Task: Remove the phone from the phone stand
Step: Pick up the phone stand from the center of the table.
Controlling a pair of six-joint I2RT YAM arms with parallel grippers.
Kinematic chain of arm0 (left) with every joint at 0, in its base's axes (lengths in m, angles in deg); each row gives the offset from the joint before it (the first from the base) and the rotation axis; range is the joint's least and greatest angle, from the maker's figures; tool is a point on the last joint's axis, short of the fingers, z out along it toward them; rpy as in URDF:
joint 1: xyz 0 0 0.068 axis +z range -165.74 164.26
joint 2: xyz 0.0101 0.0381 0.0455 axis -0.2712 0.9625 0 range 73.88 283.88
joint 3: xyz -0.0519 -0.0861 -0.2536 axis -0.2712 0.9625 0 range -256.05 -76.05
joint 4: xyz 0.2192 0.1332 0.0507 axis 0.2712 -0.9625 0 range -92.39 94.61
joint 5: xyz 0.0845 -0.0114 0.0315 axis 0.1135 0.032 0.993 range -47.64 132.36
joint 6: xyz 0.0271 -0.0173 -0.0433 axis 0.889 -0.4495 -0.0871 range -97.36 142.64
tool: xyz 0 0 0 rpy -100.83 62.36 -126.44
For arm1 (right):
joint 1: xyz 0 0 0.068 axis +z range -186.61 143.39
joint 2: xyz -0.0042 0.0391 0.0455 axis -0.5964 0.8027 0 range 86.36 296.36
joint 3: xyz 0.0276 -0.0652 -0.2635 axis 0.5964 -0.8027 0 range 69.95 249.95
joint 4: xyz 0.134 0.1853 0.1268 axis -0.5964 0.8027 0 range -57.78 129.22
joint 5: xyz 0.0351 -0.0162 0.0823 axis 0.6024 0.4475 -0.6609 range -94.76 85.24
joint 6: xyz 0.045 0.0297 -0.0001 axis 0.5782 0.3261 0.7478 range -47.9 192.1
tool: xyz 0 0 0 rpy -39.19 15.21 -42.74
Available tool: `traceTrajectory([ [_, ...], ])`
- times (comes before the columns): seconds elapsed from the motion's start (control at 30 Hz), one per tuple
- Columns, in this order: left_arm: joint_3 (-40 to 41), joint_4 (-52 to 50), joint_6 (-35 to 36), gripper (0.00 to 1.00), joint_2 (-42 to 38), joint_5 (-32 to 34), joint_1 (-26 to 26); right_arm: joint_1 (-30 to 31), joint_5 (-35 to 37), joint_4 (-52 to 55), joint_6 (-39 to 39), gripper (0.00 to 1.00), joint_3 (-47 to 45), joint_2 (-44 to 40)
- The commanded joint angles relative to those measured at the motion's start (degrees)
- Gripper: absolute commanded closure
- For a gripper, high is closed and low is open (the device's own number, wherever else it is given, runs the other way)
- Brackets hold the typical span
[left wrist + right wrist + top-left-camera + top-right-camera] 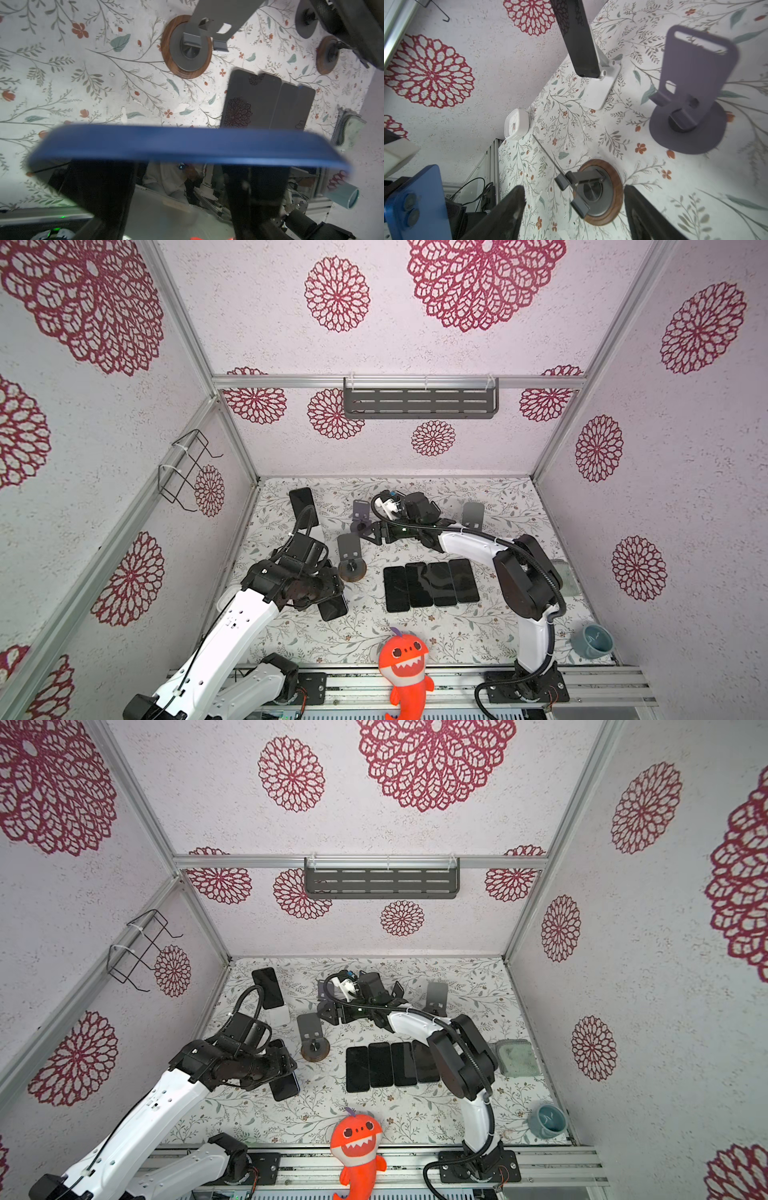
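Left gripper (321, 590) is clenched on the blue phone (335, 608) at near left, clear of the empty wood-based stand (351, 561) just to its right. Right gripper (574, 193) hangs over that stand, jaws apart. Removal looks done. The next move is probably to lay the phone flat beside the row of phones (430, 585).
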Motion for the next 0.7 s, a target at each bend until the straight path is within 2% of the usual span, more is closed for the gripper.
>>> traceTrajectory([
  [0.0, 0.5, 4.2, 1.9, 0.57, 0.3, -2.0, 1.5, 1.4, -2.8, -4.2, 1.5, 0.22, 2.8, 1.1],
  [0.17, 2.1, 7.5, 2.0, 0.58, 2.1, -2.9, 1.9, 2.5, -3.9, -7.1, 3.1, 0.29, 3.2, 3.3],
  [0.3, 2.5, 8.7, 2.6, 0.59, 3.2, -3.2, 2.2, 2.7, -4.2, -8.8, 3.5, 0.38, 3.2, 4.5],
  [0.43, 3.0, 9.9, 2.9, 0.59, 3.8, -3.3, 2.2, 2.7, -5.0, -10.4, 4.4, 0.53, 3.0, 5.0],
  [0.67, 3.7, 11.3, 3.3, 0.59, 5.3, -3.3, 2.3, 2.7, -5.9, -14.6, 5.8, 0.7, 0.4, 3.7],
])
